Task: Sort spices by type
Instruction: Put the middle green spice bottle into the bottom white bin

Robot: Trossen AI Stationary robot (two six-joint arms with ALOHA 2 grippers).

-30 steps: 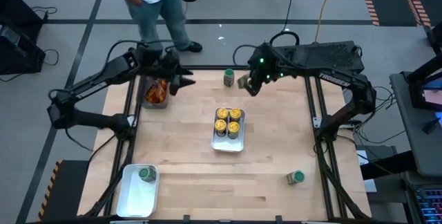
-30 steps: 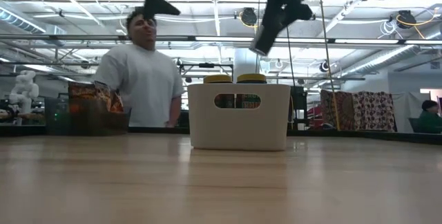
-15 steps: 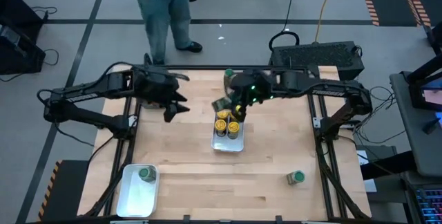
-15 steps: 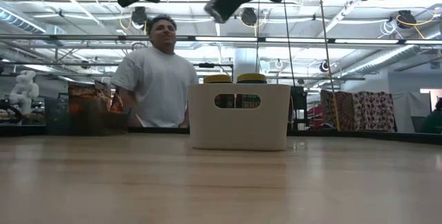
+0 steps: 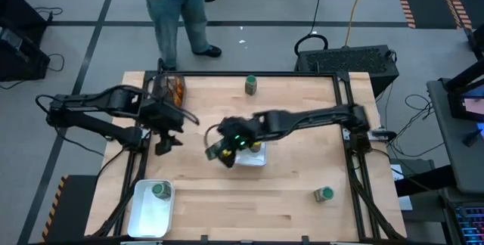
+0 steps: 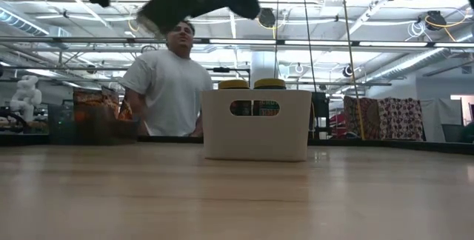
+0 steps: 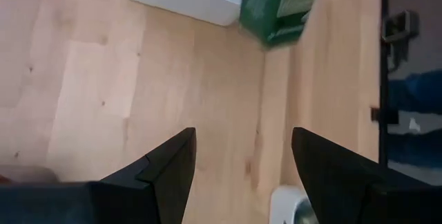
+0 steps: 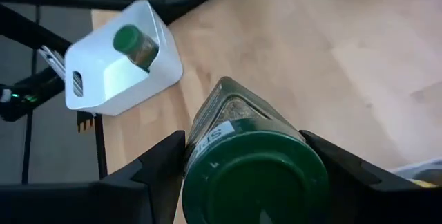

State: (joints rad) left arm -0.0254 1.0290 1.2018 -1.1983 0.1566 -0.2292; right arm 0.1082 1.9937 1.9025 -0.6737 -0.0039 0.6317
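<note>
My right gripper [image 5: 224,151] hangs above the table just left of the centre white tray [image 5: 257,159], shut on a green-lidded spice jar [image 8: 238,124]. That tray holds yellow-lidded jars [image 6: 233,84]. The near-left white tray [image 5: 147,213] holds one green-lidded jar [image 5: 160,190], also seen in the right wrist view [image 8: 135,44]. Two more green-lidded jars stand on the table, one at the far edge [image 5: 250,85] and one near right [image 5: 324,193]. My left gripper [image 7: 242,162] is open above bare wood near the left edge. Orange packets fill the dark bin [image 5: 172,90]. My right gripper pinches the green-lidded jar between its two fingers [image 8: 162,158] at the lid end [image 8: 255,179], with the lid facing back toward the wrist. The jar is lifted clear of the table and tilted, its base pointing away from the gripper.
A person [image 6: 167,84] stands just beyond the table's far edge, behind the dark bin. Black frame rails [image 5: 344,116] run along the table's left and right sides. Bare wood [image 5: 249,200] lies between the centre tray and the near edge.
My right gripper has carried the green-lidded jar from the far edge, over the centre tray, toward the near left. My left gripper has drawn back from the dark bin toward the near edge. The person has shifted along the far side.
</note>
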